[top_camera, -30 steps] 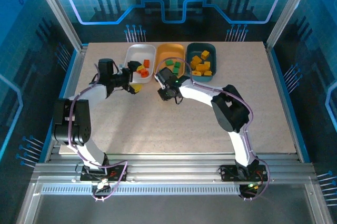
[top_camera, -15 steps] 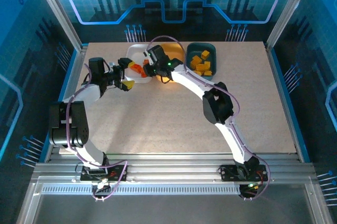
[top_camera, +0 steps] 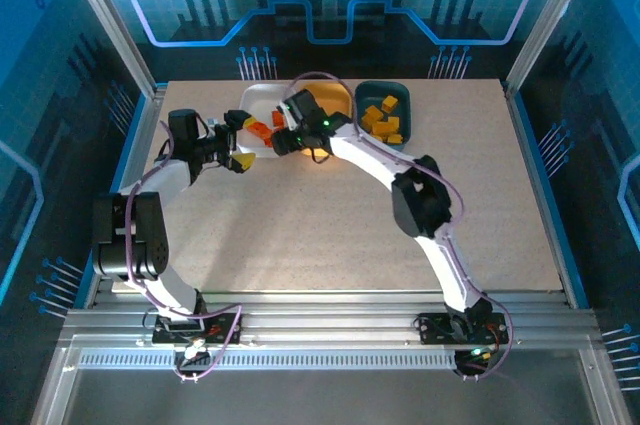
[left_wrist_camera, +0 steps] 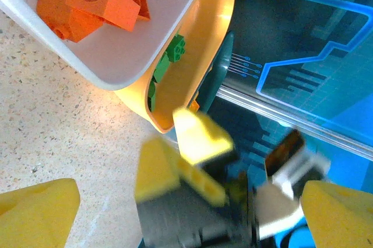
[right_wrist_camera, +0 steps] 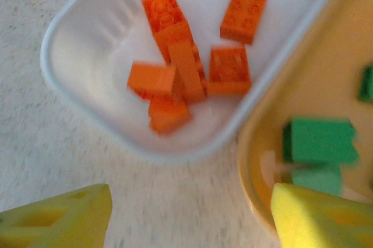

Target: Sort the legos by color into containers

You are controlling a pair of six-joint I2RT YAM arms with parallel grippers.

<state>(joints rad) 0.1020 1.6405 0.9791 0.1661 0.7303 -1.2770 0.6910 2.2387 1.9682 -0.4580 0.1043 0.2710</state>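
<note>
Several orange-red legos (right_wrist_camera: 180, 73) lie in the white container (right_wrist_camera: 87, 44). Beside it, the orange-yellow container (right_wrist_camera: 326, 84) holds green legos (right_wrist_camera: 320, 140). My right gripper (right_wrist_camera: 186, 219) hangs open just in front of the white container's near rim, nothing between its fingers. From above, the right gripper (top_camera: 285, 138) sits over the near ends of the white container (top_camera: 255, 95) and the orange-yellow container (top_camera: 335, 95). Yellow legos (top_camera: 382, 120) fill the dark teal container (top_camera: 382, 85). My left gripper (top_camera: 240, 140) stands open and empty, left of the white container's near end, facing the right gripper's blurred yellow fingers (left_wrist_camera: 198, 137).
The right arm arches across the orange-yellow container and hides most of it from above. The two grippers are close together at the white container's near end. Bare tabletop (top_camera: 330, 235) stretches from the containers to the arm bases, bounded by metal frame rails.
My right gripper swung from the table in front of the containers up to the white container's near rim and opened. The left gripper drew back to the left, staying open.
</note>
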